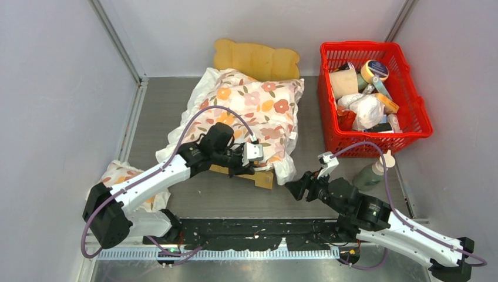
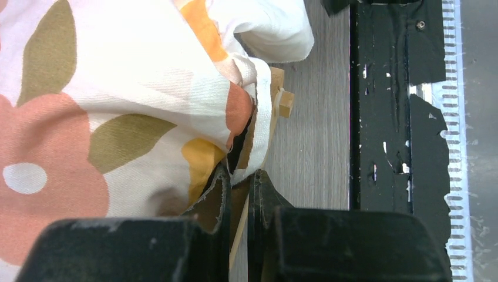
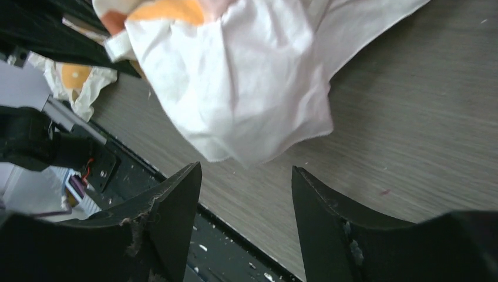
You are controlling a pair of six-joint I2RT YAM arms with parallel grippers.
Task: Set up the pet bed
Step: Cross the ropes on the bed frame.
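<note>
Jaws of the left gripper point(image 2: 239, 176) clamp the near rail of the pet bed point(image 1: 258, 59), under the floral cushion point(image 1: 252, 108). Right gripper point(image 3: 246, 170) stands open and empty beside the cushion's white corner.

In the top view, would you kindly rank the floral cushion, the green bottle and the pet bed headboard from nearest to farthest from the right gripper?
1. floral cushion: its white corner lies just ahead of the right gripper.
2. green bottle: off to the right side.
3. pet bed headboard: at the far back, behind the cushion.
</note>
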